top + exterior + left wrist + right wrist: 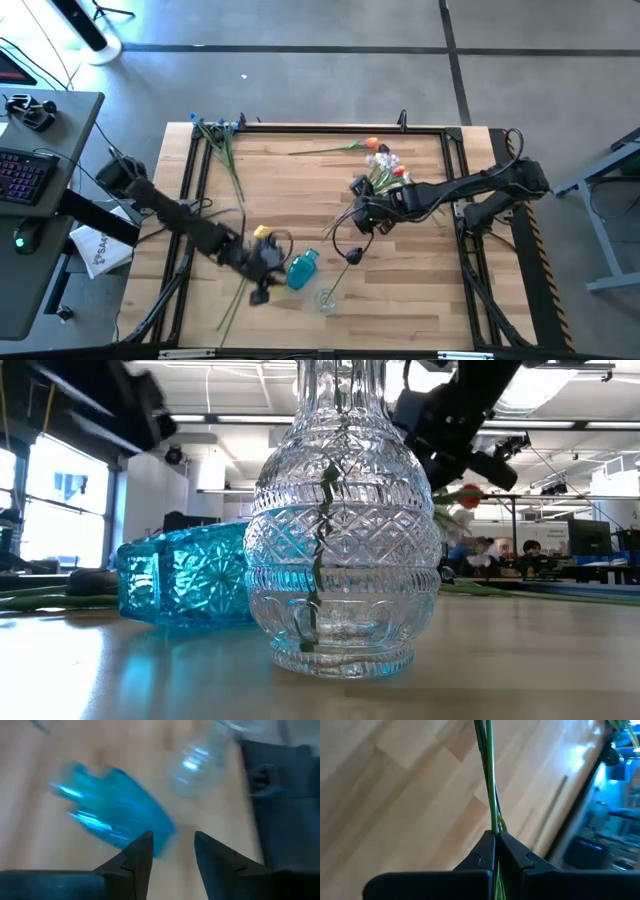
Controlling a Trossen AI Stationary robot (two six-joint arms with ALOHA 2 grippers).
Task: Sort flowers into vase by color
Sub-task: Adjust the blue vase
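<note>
A blue glass vase [302, 268] lies on its side near the table's near edge. A clear cut-glass vase [327, 300] stands upright beside it with one green stem [322, 510] in it. My left gripper [272, 268] is open, right by the blue vase [115, 815]; I cannot tell whether it touches it. My right gripper [358, 218] is mid-table, shut on thin green stems [490, 780]. Orange and white blossoms [385, 170] show beside it. A yellow flower [262, 232] lies by the left arm. My right gripper pinches a few thin green stems between its two fingers [482, 851], at a point [495, 822] along their length. The stems run on ahead of the fingertips, along the fingers. The orange and white blossoms [465, 495] are lifted above the table.
Blue-blossom sprays [215, 126] lie at the far left corner with stems running toward the middle. One orange tulip [370, 144] lies near the far edge. A loose stem [235, 300] lies near the left gripper. A black frame [300, 127] rims the table. People sit far behind.
</note>
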